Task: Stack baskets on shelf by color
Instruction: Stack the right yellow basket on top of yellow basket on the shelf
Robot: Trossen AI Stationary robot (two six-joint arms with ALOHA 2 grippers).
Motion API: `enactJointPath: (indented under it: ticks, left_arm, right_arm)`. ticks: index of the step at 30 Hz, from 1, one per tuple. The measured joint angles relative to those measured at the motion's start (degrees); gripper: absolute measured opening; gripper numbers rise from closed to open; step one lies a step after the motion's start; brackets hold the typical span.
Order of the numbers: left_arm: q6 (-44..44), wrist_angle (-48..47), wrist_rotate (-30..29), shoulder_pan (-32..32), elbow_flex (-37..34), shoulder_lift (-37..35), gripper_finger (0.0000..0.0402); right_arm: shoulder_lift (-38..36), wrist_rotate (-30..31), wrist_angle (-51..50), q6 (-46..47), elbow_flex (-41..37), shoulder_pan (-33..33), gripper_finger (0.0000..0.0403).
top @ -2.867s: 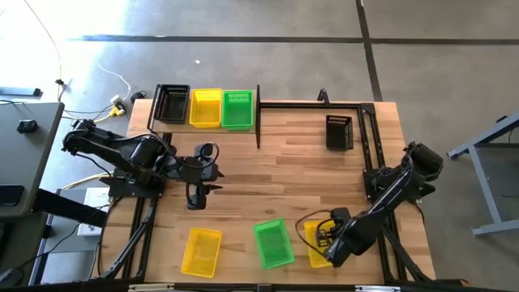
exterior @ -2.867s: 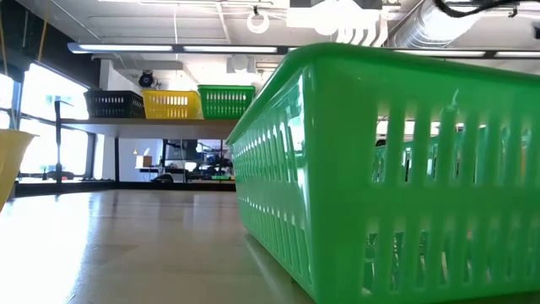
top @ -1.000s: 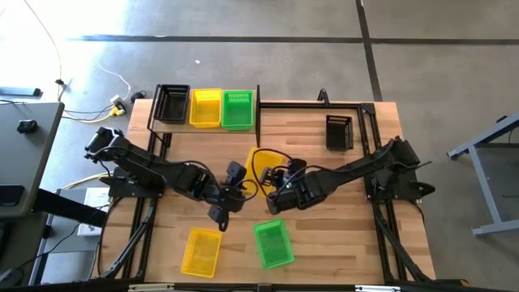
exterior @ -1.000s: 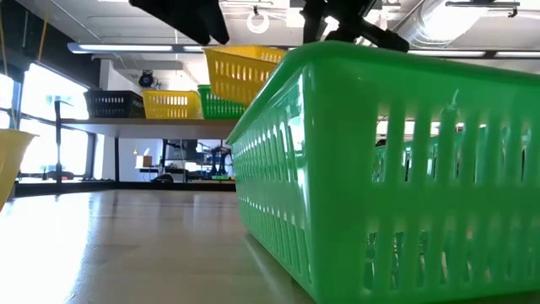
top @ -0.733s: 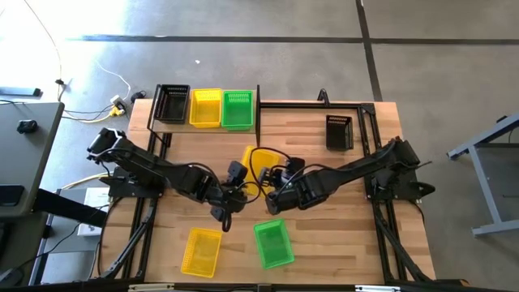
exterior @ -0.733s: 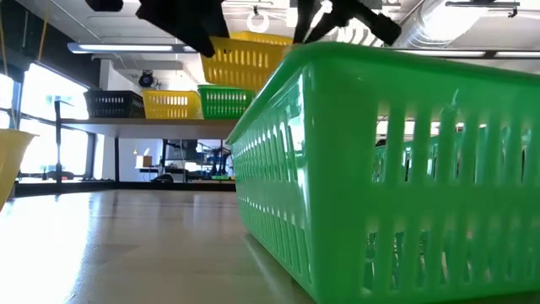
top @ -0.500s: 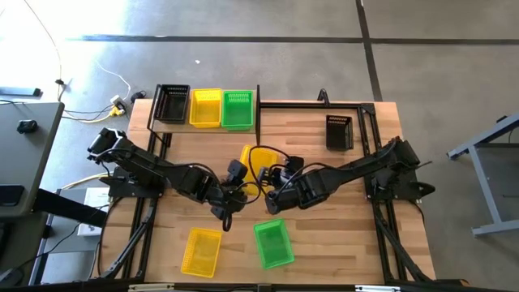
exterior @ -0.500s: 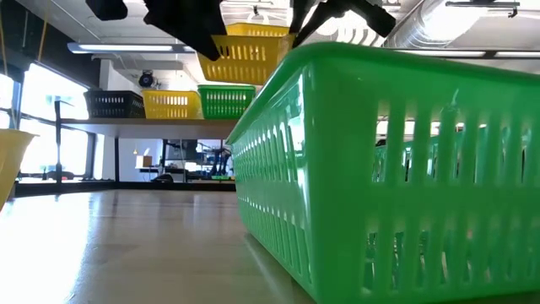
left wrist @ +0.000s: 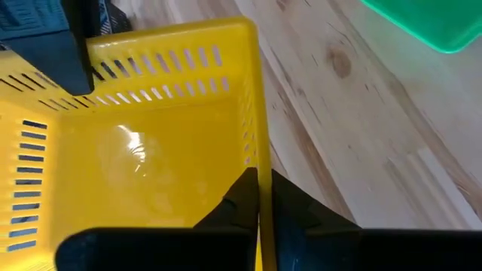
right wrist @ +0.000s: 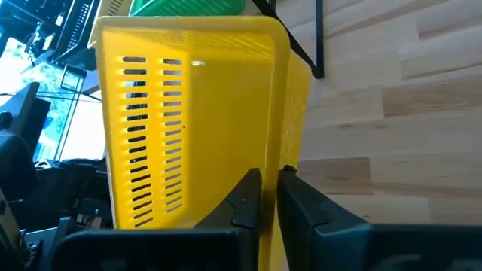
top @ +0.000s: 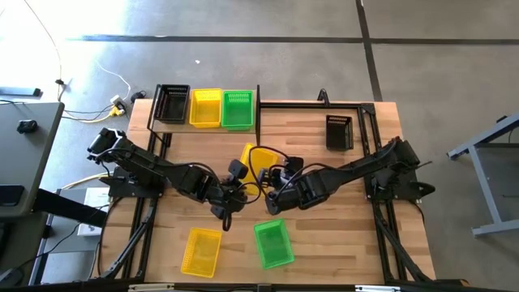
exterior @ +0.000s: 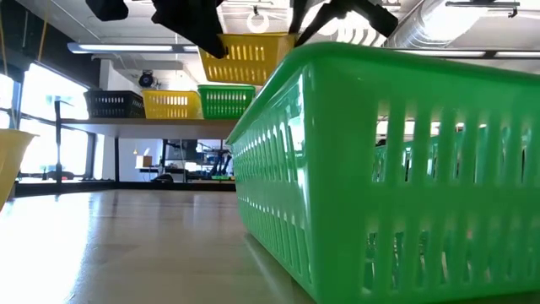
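Both grippers hold one yellow basket [top: 255,162] in the air over the middle of the table; in the low view the basket [exterior: 249,57] hangs level. My left gripper [top: 242,183] is shut on its left side and my right gripper [top: 271,180] on its right side. The shelf [exterior: 126,125] at the far left carries a black basket [top: 171,103], a yellow basket [top: 205,107] and a green basket [top: 237,109], each resting on its bottom. My left gripper [left wrist: 263,197] pinches a side wall of the yellow basket at its top rim [left wrist: 256,162], one finger inside and one outside. The basket is lifted clear of the table. My right gripper [right wrist: 269,192] pinches the opposite side wall at its top rim [right wrist: 280,143], one finger inside the basket and one outside. The basket hangs clear of the table between the two grippers.
A green basket [top: 272,243] and a yellow basket [top: 201,250] lie near the table's front edge. A black basket [top: 339,132] stands at the far right by a black frame [top: 369,138]. The green basket fills the low view [exterior: 396,186].
My right gripper has gone up with the yellow basket and a little toward the table's left edge. The basket was on the table and now hangs above it.
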Motion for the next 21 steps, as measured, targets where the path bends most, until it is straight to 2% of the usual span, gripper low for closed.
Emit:
enactJointPath:
  ticks: [11, 15, 21]
  left_arm:
    - [0.95, -2.68, 0.57, 0.01, 0.0, -0.03, 0.0001]
    - [0.97, -3.28, 0.68, 0.62, -0.02, -0.44, 0.0001]
    - [0.89, -4.43, 1.22, 3.21, -0.06, -2.75, 0.0001]
  right_arm:
    - [-0.32, 0.11, -2.02, -0.03, 0.0, -0.07, 0.0131]
    - [-0.92, 0.02, -3.57, -0.02, 0.07, -0.07, 0.0145]
    - [-3.85, 0.49, -7.24, -0.59, 0.07, -0.07, 0.0145]
